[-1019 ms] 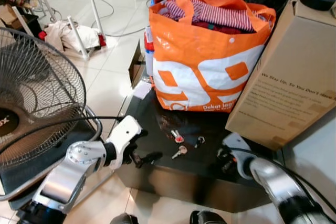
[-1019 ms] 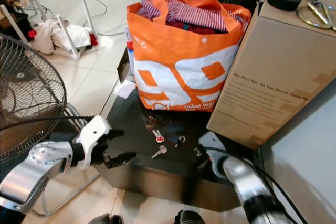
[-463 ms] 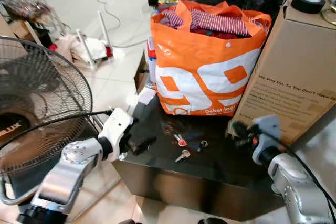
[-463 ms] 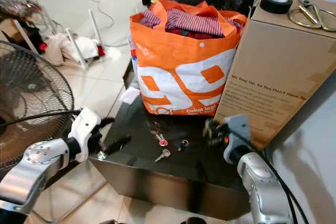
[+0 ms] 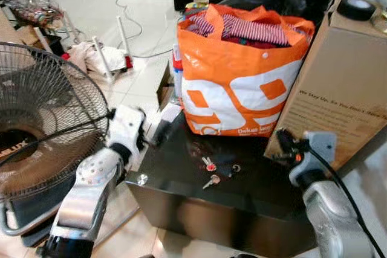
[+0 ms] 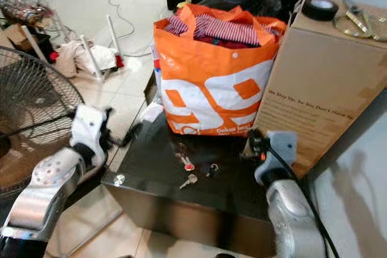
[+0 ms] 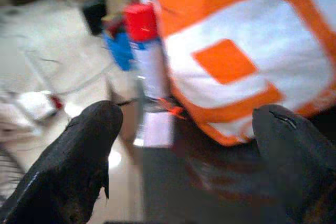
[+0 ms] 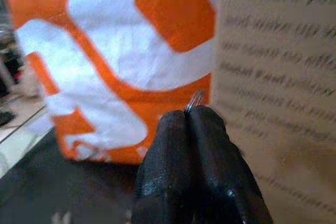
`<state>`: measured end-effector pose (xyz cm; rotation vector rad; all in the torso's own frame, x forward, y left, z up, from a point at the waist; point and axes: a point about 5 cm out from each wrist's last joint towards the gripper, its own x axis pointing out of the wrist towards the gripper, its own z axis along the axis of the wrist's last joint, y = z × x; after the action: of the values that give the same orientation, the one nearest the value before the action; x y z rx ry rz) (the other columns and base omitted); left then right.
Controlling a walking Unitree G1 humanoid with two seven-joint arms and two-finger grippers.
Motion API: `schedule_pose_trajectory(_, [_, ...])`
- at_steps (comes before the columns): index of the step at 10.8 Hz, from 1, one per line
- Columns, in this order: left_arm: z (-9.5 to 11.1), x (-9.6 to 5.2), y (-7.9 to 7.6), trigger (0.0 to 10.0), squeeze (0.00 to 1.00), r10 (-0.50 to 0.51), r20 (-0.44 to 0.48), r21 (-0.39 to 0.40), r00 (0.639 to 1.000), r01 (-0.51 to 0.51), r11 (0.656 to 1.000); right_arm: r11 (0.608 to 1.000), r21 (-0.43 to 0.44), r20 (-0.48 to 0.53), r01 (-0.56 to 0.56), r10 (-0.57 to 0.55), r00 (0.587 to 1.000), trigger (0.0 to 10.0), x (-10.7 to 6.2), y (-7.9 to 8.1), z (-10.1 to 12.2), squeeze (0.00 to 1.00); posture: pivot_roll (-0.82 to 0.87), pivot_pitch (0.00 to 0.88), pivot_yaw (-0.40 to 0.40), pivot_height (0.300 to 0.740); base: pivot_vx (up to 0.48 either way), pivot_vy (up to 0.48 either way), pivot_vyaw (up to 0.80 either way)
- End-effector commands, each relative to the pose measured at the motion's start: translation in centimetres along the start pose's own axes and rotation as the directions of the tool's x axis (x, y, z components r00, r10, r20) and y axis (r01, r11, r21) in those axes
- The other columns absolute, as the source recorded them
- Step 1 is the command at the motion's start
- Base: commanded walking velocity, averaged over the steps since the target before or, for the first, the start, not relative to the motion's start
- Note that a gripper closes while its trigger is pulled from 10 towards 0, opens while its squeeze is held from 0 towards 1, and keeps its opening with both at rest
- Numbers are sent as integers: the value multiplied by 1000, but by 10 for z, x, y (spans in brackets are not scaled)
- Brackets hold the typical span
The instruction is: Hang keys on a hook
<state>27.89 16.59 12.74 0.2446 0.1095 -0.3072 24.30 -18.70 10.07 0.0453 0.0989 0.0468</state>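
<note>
Three small keys lie on the black glossy table (image 5: 175, 179): a red-headed key (image 5: 208, 164), a silver key (image 5: 211, 180) and a dark one (image 5: 234, 168). My left gripper (image 5: 159, 132) hovers at the table's left edge, open and holding nothing; its wrist view shows the fingers (image 7: 89, 145) spread wide. My right gripper (image 5: 280, 147) is raised over the table's right side, beside the cardboard box. It is shut (image 8: 189, 115), and a small bit of metal pokes out between its tips. The keys lie apart from both grippers.
An orange and white bag (image 5: 242, 83) full of clothes stands at the table's back. A tall cardboard box (image 5: 344, 83) with a tape roll (image 5: 355, 7) and scissors (image 6: 357, 22) is at the right. A standing fan (image 5: 42, 125) is at the left. A red-capped can (image 7: 144, 40) stands beside the bag.
My right gripper rose from the table's front edge to beside the box. My left gripper moved from the front left corner up along the left edge. The three keys stayed put.
</note>
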Motion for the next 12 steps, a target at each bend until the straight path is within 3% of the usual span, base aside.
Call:
schedule_pose_trajectory(1, [-1,1,8,10000,0,76,2,42,997,-76,996,999,-26,18,48,-47,999,10000,6,1,4,0,-106,0,26,740,0,0,0])
schedule_pose_trajectory(3, [4,-4,16,10000,0,174,54,-12,983,-173,985,997,-77,21,32,-31,999,10000,18,9,4,0,-75,0,-18,740,0,0,0])
schedule_pose_trajectory(5, [3,-7,14,10000,0,177,62,16,982,-178,984,997,-83,9,-9,10,1000,10000,24,20,2,0,-51,0,-53,740,0,0,0])
schedule_pose_trajectory(7, [4,-9,13,10000,0,206,79,-7,975,-207,978,999,-45,-24,-2,1,1000,10000,28,18,-1,0,-41,0,-66,740,0,0,0])
schedule_pose_trajectory(12, [3,-11,13,10000,0,212,72,-22,975,-211,977,997,-69,-84,-41,35,996,10000,26,19,-7,0,-51,0,-62,740,0,0,0])
